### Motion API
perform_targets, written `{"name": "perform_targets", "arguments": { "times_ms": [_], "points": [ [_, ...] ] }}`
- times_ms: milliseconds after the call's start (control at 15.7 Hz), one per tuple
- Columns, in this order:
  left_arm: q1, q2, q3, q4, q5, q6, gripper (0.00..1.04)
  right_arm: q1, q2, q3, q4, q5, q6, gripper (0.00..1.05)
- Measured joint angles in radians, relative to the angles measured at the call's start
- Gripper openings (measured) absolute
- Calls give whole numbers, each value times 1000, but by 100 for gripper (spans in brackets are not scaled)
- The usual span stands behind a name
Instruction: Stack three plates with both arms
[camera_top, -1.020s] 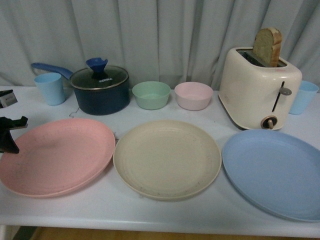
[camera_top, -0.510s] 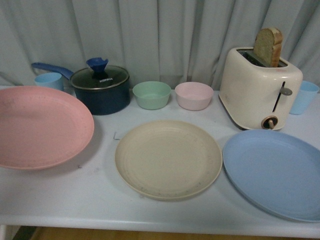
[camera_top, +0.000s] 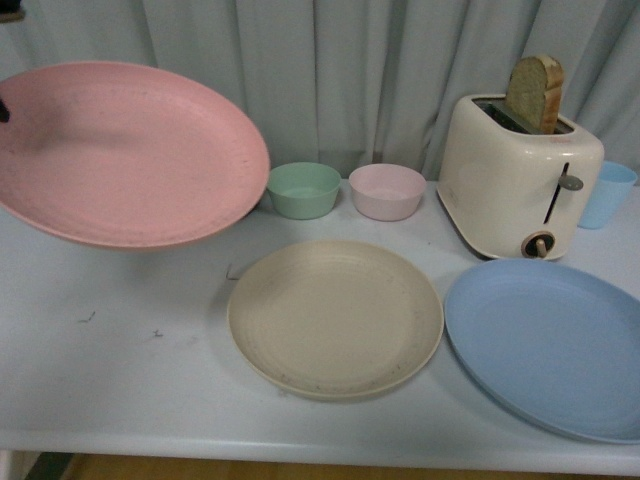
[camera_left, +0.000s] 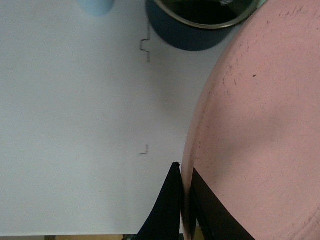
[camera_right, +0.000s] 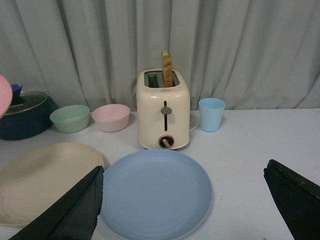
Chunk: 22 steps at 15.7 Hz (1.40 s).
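Pink plate (camera_top: 125, 150) hangs aloft, seemingly clamped by left gripper (camera_left: 184, 174).

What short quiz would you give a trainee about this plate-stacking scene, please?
1. True or false: the pink plate is held in the air, clear of the table.
2. Which plate lies right in front of the toaster? A. beige plate B. blue plate C. pink plate
3. How do the right arm's jaws stand?
Key: 1 true; the left arm's jaws pinch its rim. 2 B. 3 Wide open, holding nothing.
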Motion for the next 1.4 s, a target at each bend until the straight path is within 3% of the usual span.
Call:
{"name": "perform_targets", "arguments": {
  "times_ms": [191,383,1084,1403],
  "points": [
    [-152,-24,-38,33,-24,-119,3,0,0,0,0,0,0,98],
    [-224,3,-45,67,-35,-211,3,0,0,0,0,0,0,98],
    [-364,169,-165,157,-48,-393,3,0,0,0,0,0,0,98],
    [-361,246,-163,179,-51,-424,3,0,0,0,0,0,0,98]
  ]
}}
